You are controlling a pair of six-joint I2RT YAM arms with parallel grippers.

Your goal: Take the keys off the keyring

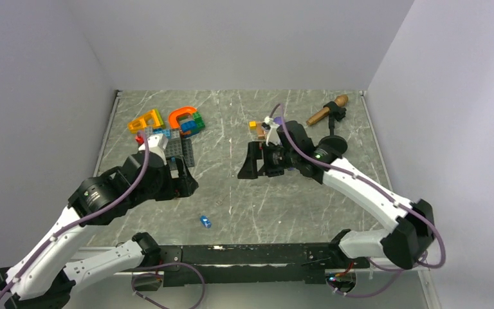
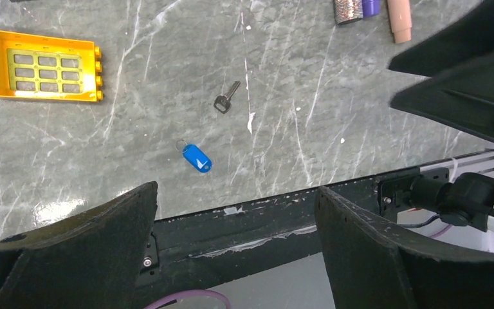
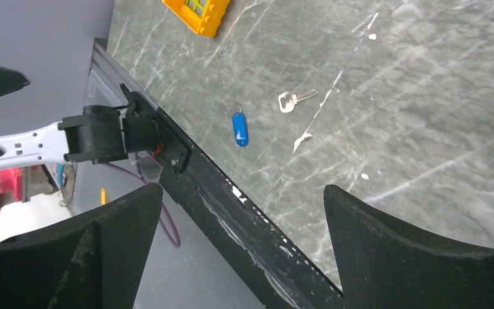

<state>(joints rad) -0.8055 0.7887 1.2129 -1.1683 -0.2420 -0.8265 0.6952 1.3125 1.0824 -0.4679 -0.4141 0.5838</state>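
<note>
The keyring (image 1: pixel 204 222) is a small bright-blue oval tag with a thin wire loop, lying flat near the table's front edge. It also shows in the left wrist view (image 2: pixel 197 158) and the right wrist view (image 3: pixel 240 129). One silver key (image 2: pixel 226 98) lies on the table a short way from it, not attached, and shows in the right wrist view too (image 3: pixel 296 98). My left gripper (image 1: pixel 186 183) is open and empty, up and left of the keyring. My right gripper (image 1: pixel 251 168) is open and empty, up and right of it.
A pile of coloured toy bricks (image 1: pixel 167 125) sits at the back left, and a yellow window brick (image 2: pixel 38 64) lies flat. A wooden-handled tool (image 1: pixel 327 111) and small blocks (image 1: pixel 257 127) are at the back right. The black front rail (image 1: pixel 244 252) edges the table.
</note>
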